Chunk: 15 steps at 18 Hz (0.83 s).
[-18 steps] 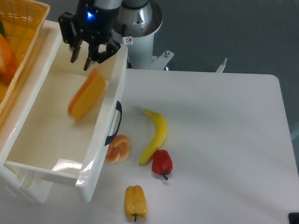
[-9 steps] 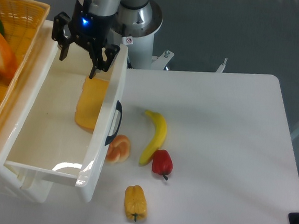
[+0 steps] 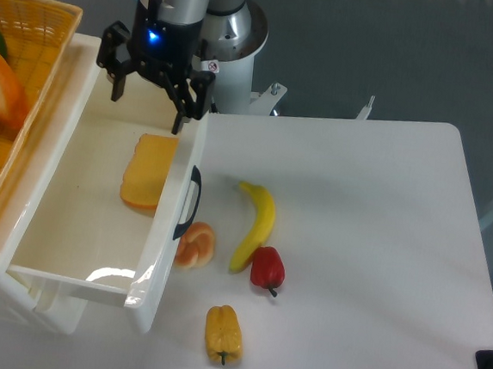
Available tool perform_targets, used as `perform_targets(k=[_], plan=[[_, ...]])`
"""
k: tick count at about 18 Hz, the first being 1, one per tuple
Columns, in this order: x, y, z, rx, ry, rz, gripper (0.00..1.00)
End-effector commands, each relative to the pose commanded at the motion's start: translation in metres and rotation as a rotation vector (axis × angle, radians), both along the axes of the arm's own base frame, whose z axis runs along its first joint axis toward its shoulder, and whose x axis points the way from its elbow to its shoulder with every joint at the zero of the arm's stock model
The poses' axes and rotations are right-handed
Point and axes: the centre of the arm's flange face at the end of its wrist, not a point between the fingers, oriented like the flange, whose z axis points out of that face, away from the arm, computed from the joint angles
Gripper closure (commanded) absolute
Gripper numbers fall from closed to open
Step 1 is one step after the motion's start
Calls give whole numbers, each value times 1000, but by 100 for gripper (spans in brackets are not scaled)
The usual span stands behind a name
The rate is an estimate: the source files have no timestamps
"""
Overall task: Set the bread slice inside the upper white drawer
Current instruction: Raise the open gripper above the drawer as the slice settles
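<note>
Here the bread slice [image 3: 148, 172] lies flat inside the upper white drawer [image 3: 79, 222], just below the hand [image 3: 146, 114], whose fingers are spread wide, holding nothing.

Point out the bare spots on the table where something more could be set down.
The whole right half of the table, beyond the banana and red pepper, is bare. So is the back strip above the banana. It is crowded beside the upper white drawer, with the citrus piece and yellow pepper.

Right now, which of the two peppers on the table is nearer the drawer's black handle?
The red pepper, lying just right of the banana's lower tip. The yellow pepper lies further down toward the table's front edge, farther from the handle.
</note>
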Motion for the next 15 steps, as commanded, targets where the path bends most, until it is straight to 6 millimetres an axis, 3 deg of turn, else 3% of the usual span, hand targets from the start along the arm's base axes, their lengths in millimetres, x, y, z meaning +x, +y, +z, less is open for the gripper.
perform_targets(k=[2,7,15], plan=[[-15,-6,-1,-19,55,-23,0],[-48,-10,-33,-189,169,-157,0],[-82,-8,-58,-258,209,-137,0]])
